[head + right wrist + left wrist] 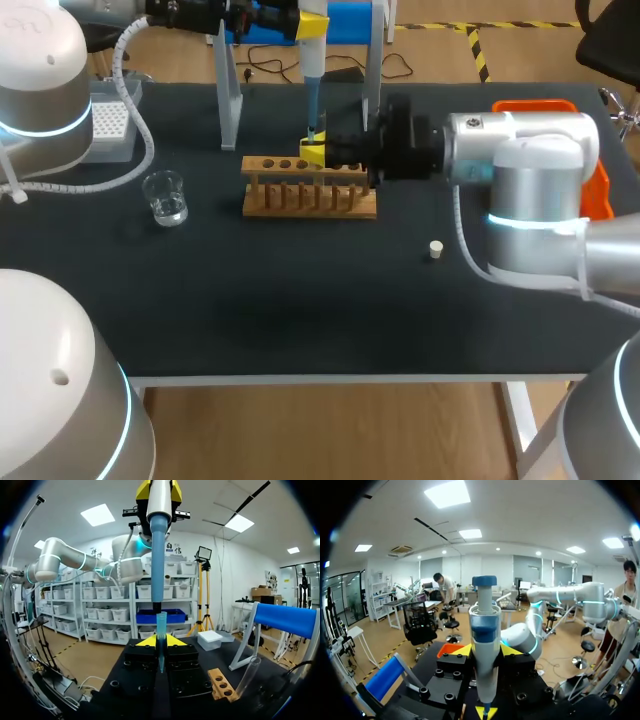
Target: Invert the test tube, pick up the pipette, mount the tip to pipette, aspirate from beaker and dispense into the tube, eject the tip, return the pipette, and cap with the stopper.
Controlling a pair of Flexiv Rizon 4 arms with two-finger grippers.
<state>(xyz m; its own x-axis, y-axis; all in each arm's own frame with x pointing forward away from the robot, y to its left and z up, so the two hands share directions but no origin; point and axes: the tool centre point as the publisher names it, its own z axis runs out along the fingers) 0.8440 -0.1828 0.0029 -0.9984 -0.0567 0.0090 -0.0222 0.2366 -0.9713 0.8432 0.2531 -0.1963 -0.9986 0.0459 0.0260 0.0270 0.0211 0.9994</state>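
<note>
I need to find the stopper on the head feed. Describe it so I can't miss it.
Start at the wooden rack in the middle of the dark table and go right and toward the front edge. The stopper sits alone on bare tabletop there. It is a tiny pale plug, unlike the much larger clear glass beaker on the rack's left.

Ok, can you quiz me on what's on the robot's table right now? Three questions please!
1. Which pincer holds the pipette? A) left B) right
2. True or false: the beaker sits on top of the wooden rack.
3. Fill in: the small white stopper lies on the ____.

Key:
1. A, the left pincer.
2. False. It stands on the table, apart from the wooden rack.
3. Table.
</note>
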